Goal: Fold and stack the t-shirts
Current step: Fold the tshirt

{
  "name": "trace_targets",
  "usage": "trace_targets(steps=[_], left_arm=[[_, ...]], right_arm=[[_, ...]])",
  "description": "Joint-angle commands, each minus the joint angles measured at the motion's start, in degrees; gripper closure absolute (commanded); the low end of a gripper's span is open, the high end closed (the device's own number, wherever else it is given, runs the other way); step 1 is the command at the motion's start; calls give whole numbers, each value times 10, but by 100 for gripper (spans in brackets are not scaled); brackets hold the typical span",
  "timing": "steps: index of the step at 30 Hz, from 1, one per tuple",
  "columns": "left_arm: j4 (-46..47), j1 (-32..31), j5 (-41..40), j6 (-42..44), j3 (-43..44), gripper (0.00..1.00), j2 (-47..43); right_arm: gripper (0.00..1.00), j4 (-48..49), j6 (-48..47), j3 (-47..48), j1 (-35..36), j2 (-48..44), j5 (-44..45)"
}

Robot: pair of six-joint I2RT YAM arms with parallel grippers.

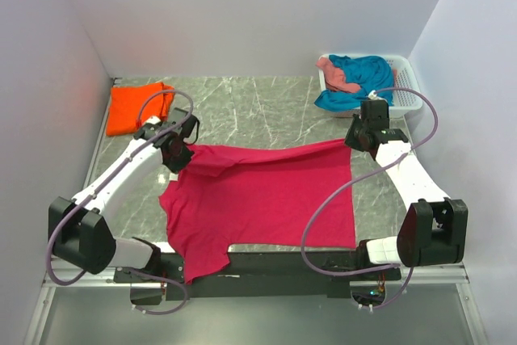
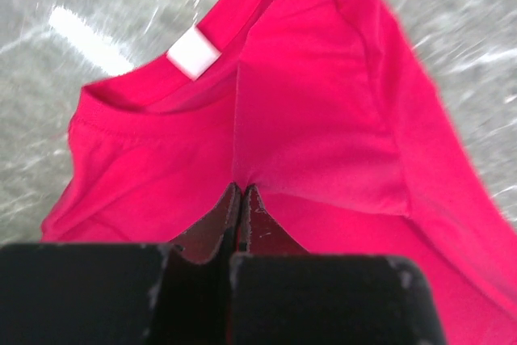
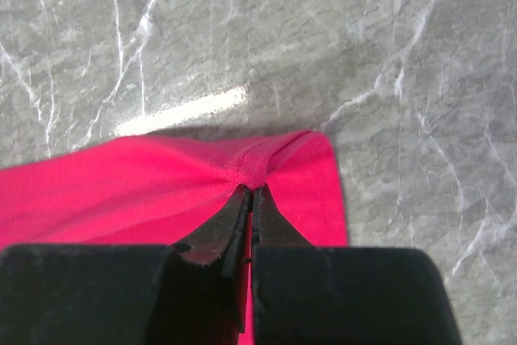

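- The left gripper [image 2: 242, 191] is clamped on the pink t-shirt [image 1: 258, 199], just below its collar.
- The right gripper [image 3: 252, 190] pinches a hem corner of it.
- The shirt spreads between both grippers.
- The orange t-shirt [image 1: 139, 107] lies beyond the left gripper.

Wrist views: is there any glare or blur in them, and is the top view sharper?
Left wrist: the table is blurred, with smeared glare at the upper left; the pink shirt is soft at its right edge. Right wrist: sharp, with one bright glare streak on the table just above the shirt. Top view: even light, sharp, no strong glare.
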Motion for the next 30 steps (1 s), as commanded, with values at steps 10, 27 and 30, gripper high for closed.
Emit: trace_targets(steps=[10,27,30], left_arm=[[30,-10,46,-12,-113,98,-38],[109,-7,48,89,-36,1,-15],[156,4,67,122,10,1,59]], right_arm=[[98,-30,65,-121,-4,-101,45],[11,17,61,-123,-1,-137,-93],[10,45,63,-108,1,-88,-105]])
